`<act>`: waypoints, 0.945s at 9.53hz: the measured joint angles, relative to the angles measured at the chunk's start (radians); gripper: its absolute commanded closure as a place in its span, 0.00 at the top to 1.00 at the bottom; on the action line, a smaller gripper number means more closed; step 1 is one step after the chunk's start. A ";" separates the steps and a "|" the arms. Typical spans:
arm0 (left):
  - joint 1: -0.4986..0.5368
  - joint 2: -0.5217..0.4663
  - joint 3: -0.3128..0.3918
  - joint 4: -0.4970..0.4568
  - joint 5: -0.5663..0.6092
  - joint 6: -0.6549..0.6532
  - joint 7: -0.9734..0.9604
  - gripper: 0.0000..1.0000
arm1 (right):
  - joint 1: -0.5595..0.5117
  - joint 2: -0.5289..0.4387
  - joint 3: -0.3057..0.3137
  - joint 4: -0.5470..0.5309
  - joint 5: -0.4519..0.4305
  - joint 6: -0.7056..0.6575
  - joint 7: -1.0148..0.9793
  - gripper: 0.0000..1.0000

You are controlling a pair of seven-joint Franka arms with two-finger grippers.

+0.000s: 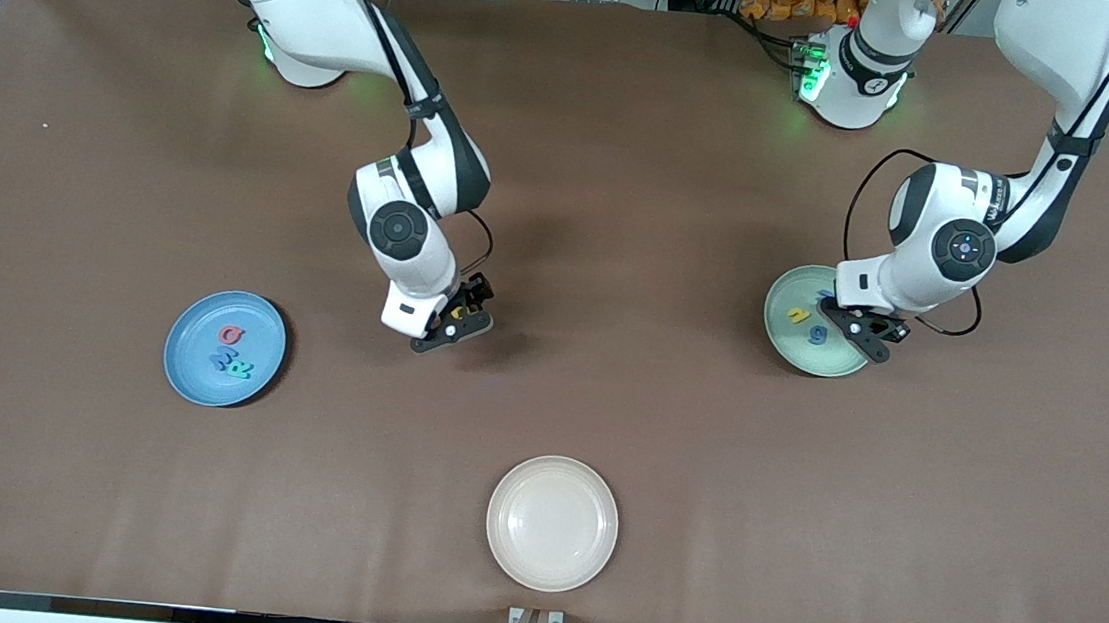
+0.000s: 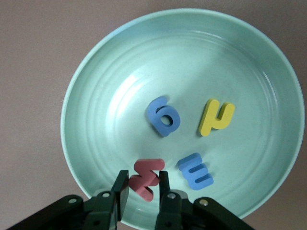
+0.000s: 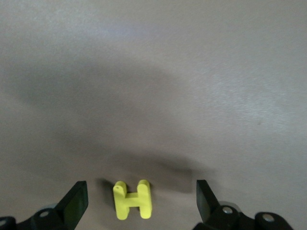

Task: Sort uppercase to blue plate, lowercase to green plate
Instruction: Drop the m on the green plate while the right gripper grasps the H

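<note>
My left gripper hangs low over the green plate, at the edge nearest the left arm's end of the table. Its jaws are opening around the red w. In the same plate lie a blue g, a yellow h and a blue m. My right gripper is open and down at the table, with the yellow H lying flat between its wide-spread fingers, untouched. The blue plate holds a red Q, a blue M and a green R.
A cream plate with nothing in it sits near the table's front edge, nearer the front camera than the yellow H. The brown table is bare between the plates but for the yellow H.
</note>
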 measured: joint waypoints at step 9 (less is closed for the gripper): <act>-0.031 -0.026 -0.012 0.142 -0.001 -0.048 -0.371 1.00 | 0.031 -0.002 0.009 -0.048 0.000 0.069 0.048 1.00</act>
